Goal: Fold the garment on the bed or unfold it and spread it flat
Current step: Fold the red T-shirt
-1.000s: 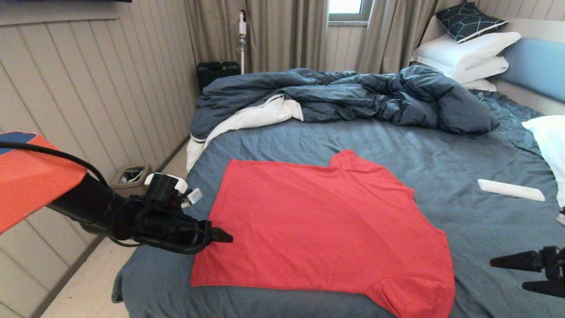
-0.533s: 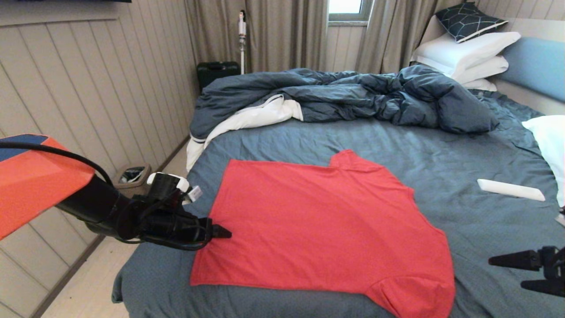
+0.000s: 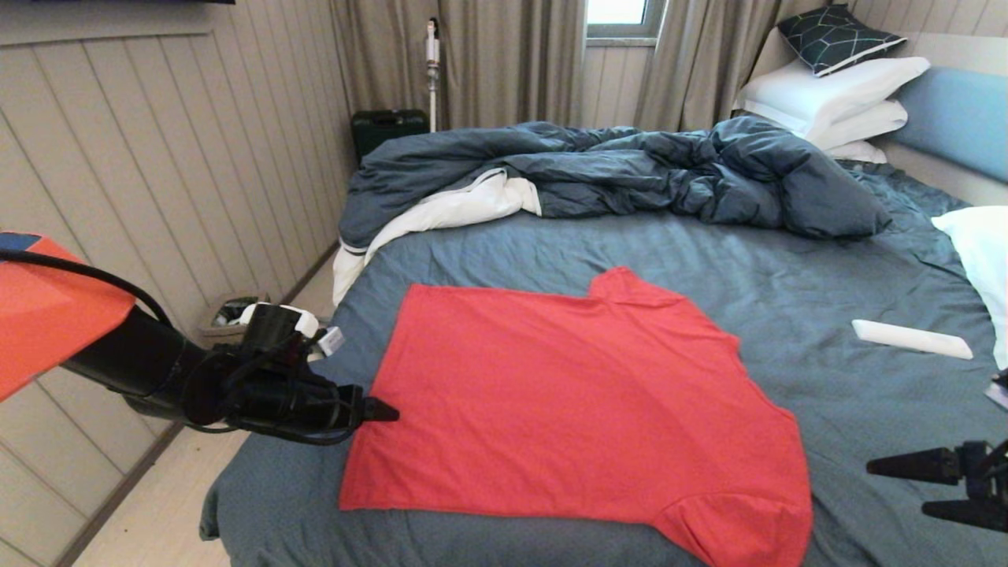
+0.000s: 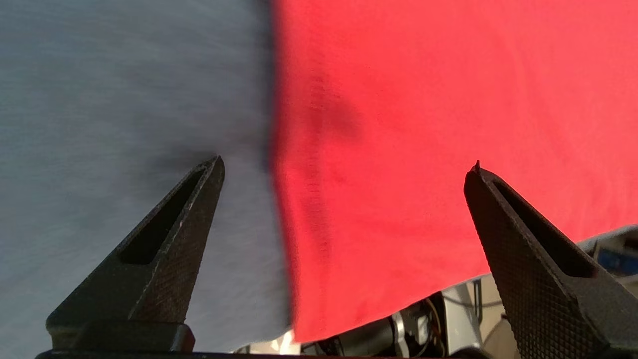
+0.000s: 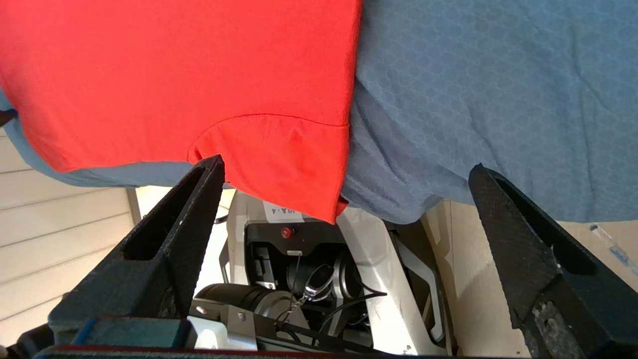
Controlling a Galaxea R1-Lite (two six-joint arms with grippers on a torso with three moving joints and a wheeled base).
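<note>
The garment (image 3: 567, 409), a red T-shirt, lies spread flat with its plain side up on the blue-grey sheet of the bed (image 3: 827, 299). One sleeve hangs over the bed's near edge. My left gripper (image 3: 386, 411) hovers at the shirt's left edge, open and holding nothing. In the left wrist view the left gripper (image 4: 347, 163) straddles the border between the garment (image 4: 423, 124) and the sheet (image 4: 124, 99). My right gripper (image 3: 898, 488) is open and empty at the lower right, off the shirt. The right gripper (image 5: 345, 163) faces the hanging sleeve (image 5: 279, 164).
A rumpled dark blue duvet (image 3: 630, 169) covers the far part of the bed, with white pillows (image 3: 835, 94) at the headboard. A flat white object (image 3: 909, 339) lies on the sheet right of the shirt. A waste bin (image 3: 232, 311) stands by the panelled wall on the left.
My left arm has drawn back a little to the left. The right gripper has sunk slightly. The shirt lies unchanged.
</note>
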